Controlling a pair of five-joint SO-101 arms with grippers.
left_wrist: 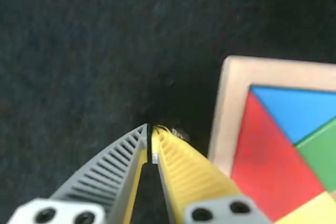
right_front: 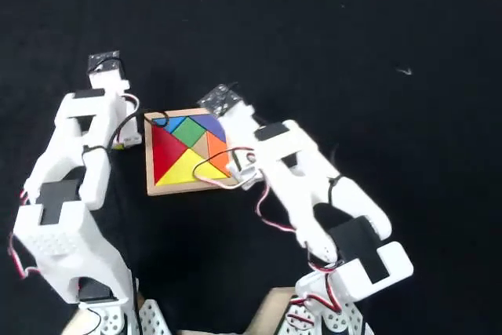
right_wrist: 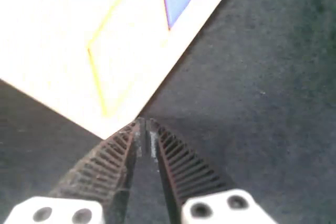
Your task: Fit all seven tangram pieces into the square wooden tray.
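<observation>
Left wrist view puts the left gripper (left_wrist: pixel 150 129) over the black table cloth (left_wrist: pixel 79 35). Its grey and yellow fingers are pressed tip to tip with nothing between them. The tip sits just beside the outer rim of the square wooden tray (left_wrist: pixel 227 103), with a strip of cloth in between. Inside that rim lie a flat red triangle (left_wrist: pixel 257 161), a blue triangle (left_wrist: pixel 299 108) and a green piece (left_wrist: pixel 321 156).

The right gripper (right_wrist: pixel 144 125) is likewise clenched to a thin slit on nothing. Its tip is right at one corner of the tray; whether it touches the wood is hard to tell from so close.

In the high view the left arm stands folded at the tray's left side with its wrist bent down. The right arm stretches low and diagonally from its base to the tray's near right corner. The tray lies flat on the cloth between the two arms. It holds the red, blue and green pieces along with a yellow triangle (right_front: pixel 188 167), an orange piece (right_front: pixel 216 143) and a purple piece (right_front: pixel 212 125), around a tan patch (right_front: pixel 201 147) in the middle.
</observation>
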